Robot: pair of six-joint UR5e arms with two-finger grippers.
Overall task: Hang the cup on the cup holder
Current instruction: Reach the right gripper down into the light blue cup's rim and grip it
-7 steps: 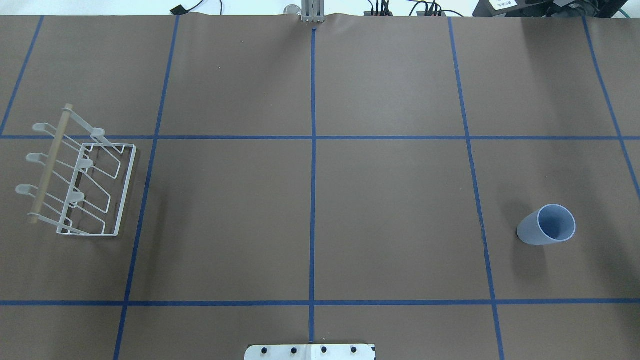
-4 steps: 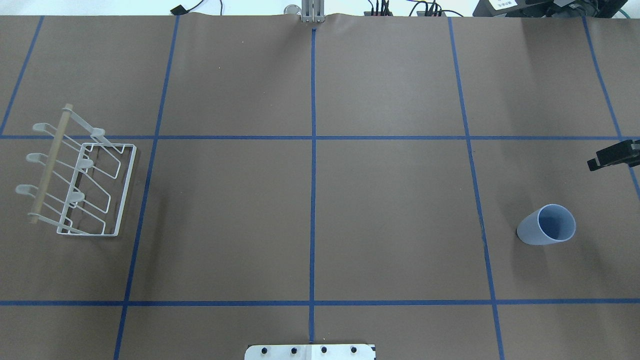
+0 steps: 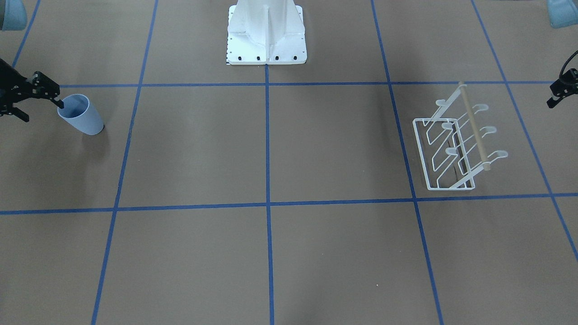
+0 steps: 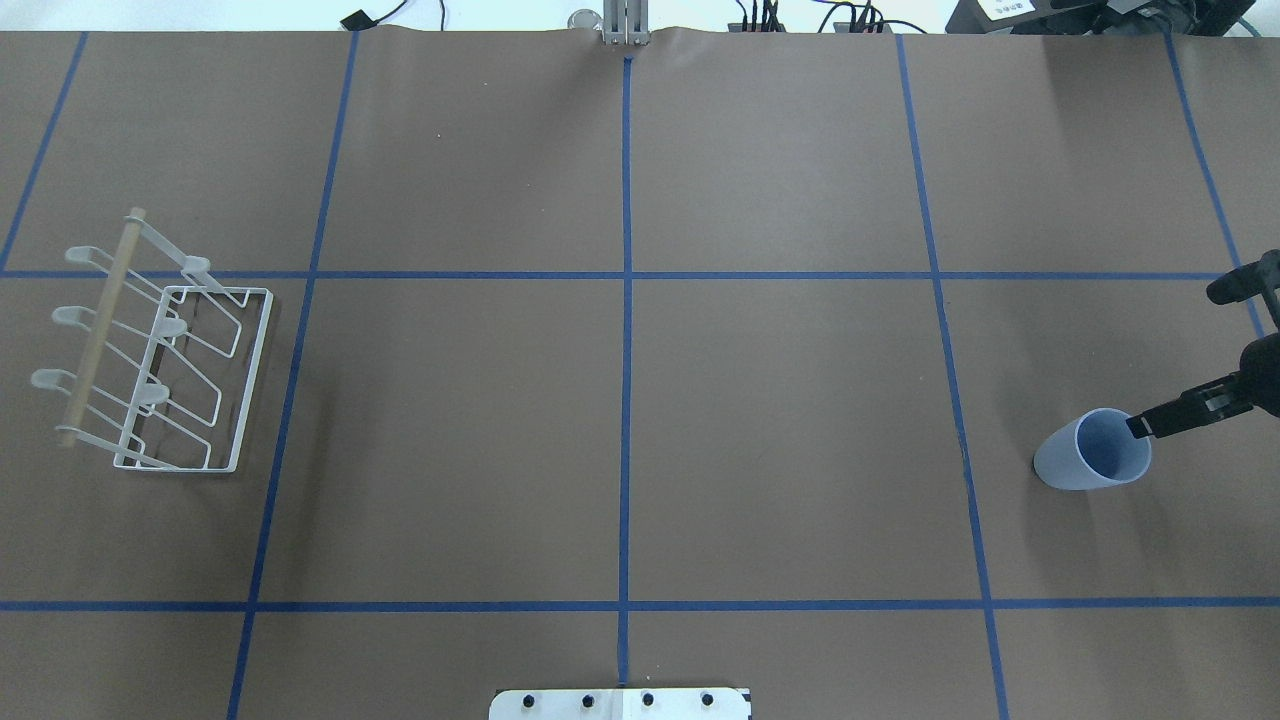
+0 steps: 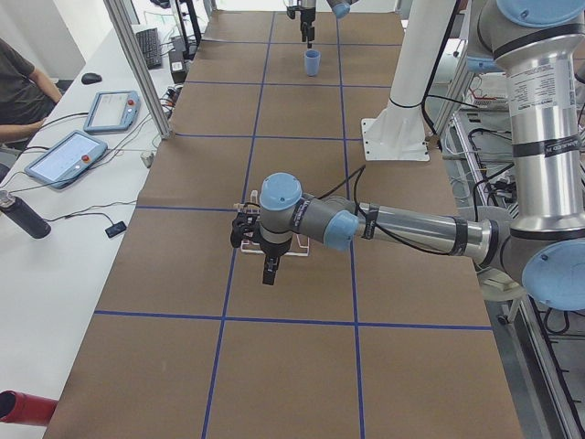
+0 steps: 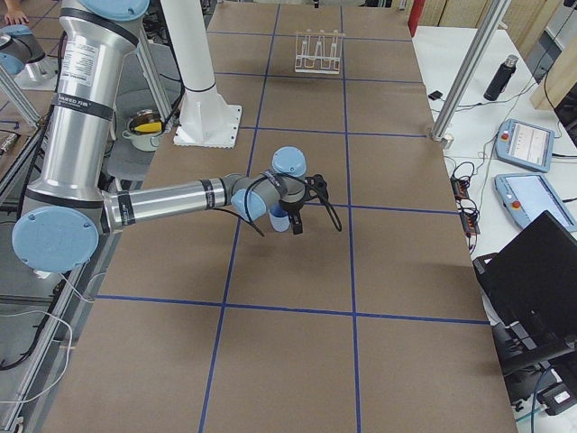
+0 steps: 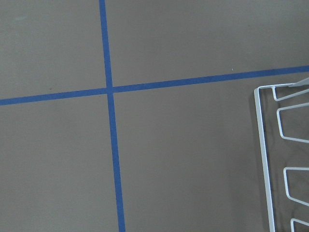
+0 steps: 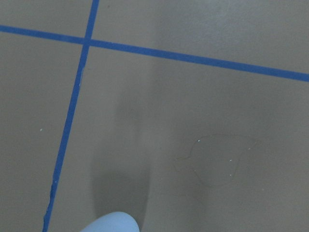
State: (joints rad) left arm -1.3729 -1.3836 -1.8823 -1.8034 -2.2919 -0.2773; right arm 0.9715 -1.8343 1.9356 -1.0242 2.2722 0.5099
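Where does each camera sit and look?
Front: across table, facing pedestal; right gripper.
Overhead: behind robot, downward; right gripper.
Left side: table's end; left arm nearest.
Right side: opposite end; right arm nearest.
Left wrist: down onto cup holder; no body.
Right wrist: down onto cup; no body.
Front, overhead share cup, cup holder.

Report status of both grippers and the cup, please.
Right gripper open, one finger at cup rim. Left gripper near rack, state unclear. Cup upright, not grasped. No obstacles.

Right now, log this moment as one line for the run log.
stage: pre-grasp | cup: upright, ungrasped | right end effector: open, fingertip at cup rim | cup holder: empty | left end effector: near cup holder
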